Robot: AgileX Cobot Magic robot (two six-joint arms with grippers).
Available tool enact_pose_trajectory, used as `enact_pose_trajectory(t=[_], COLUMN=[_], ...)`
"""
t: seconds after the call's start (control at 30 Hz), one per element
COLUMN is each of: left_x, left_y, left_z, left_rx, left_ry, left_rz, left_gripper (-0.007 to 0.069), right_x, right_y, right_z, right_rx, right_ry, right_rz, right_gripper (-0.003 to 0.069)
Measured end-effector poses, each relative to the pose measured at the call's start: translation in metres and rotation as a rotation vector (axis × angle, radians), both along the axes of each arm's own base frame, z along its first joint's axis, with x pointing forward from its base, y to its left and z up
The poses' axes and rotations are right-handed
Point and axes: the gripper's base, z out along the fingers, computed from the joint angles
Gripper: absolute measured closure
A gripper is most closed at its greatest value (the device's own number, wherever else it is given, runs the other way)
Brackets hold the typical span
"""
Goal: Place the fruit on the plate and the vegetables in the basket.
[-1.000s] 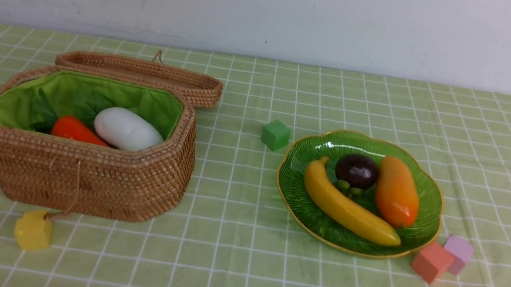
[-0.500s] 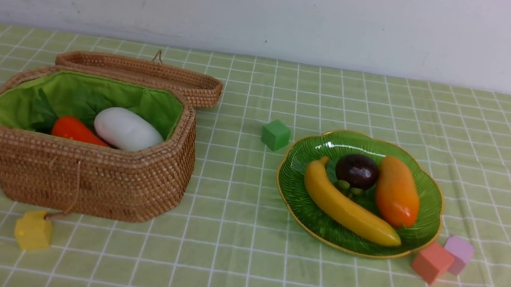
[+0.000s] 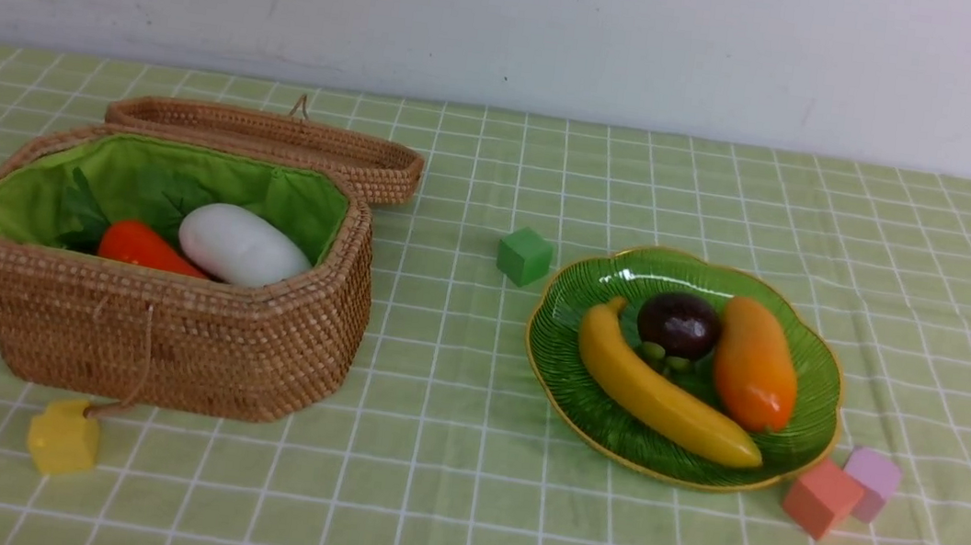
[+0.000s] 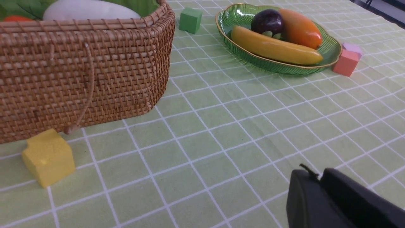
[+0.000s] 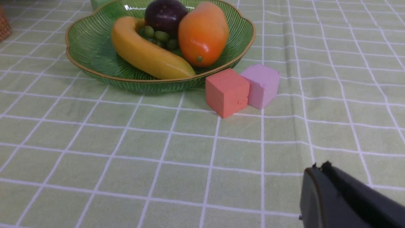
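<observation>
Front view showed banana (image 3: 664, 390), mangosteen (image 3: 678, 324) and mango (image 3: 754, 364) lying on the plate (image 3: 807, 442), well ahead of the right gripper (image 5: 319, 169), jaws together; radish (image 3: 240, 246) and carrot (image 3: 144, 248) lay in the basket (image 3: 163, 335), ahead of the left gripper (image 4: 313, 177), seemingly together, holding nothing.

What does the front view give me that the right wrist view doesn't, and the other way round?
Front only: the open basket with carrot and radish inside, its lid, the yellow cube.
Right wrist only: the right gripper, jaws together and empty.
Both: the plate holding banana, mangosteen and mango, plus the salmon cube and lilac cube.
</observation>
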Motion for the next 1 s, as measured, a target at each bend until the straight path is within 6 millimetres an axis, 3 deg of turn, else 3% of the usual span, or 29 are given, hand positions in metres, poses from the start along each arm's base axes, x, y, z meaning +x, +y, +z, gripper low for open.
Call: enact_pose_trajectory(t=[0.2,0.3,0.43,0.53,0.57,0.7,1.0], left_x=[0.002,0.005,0.011,0.017,0.017,0.015,0.015], left_y=[0.002,0.004,0.007,0.011,0.011,0.014,0.014], left_z=[0.009,0.011,-0.003,-0.033,-0.034,-0.056,-0.057], left_rx=[-0.09,-0.177,-0.193,-0.178,-0.175,-0.133,-0.134], left_ry=[-0.07,-0.106,-0.11,-0.042,-0.037,0.114,0.124], left_rz=[0.148,0.255,0.375,0.477,0.482,0.548,0.55], left_gripper=[0.0571,0.0615,0.0638,0.0638,0.0638,0.0638,0.0638], right_x=[0.0,0.0,0.0,0.0,0.0,0.0,0.0], right_y=[0.0,0.0,0.0,0.0,0.0,0.0,0.0], right_z=[0.0,0.0,0.0,0.0,0.0,0.0,0.0], right_rx=[0.0,0.0,0.0,0.001,0.001,0.002,0.002], right_ry=[0.0,0.0,0.001,0.003,0.003,0.004,0.004], right_rz=[0.0,0.0,0.0,0.001,0.001,0.001,0.001], right_gripper=[0.0658,0.0655,0.0652,0.0646,0.0645,0.0641,0.0631])
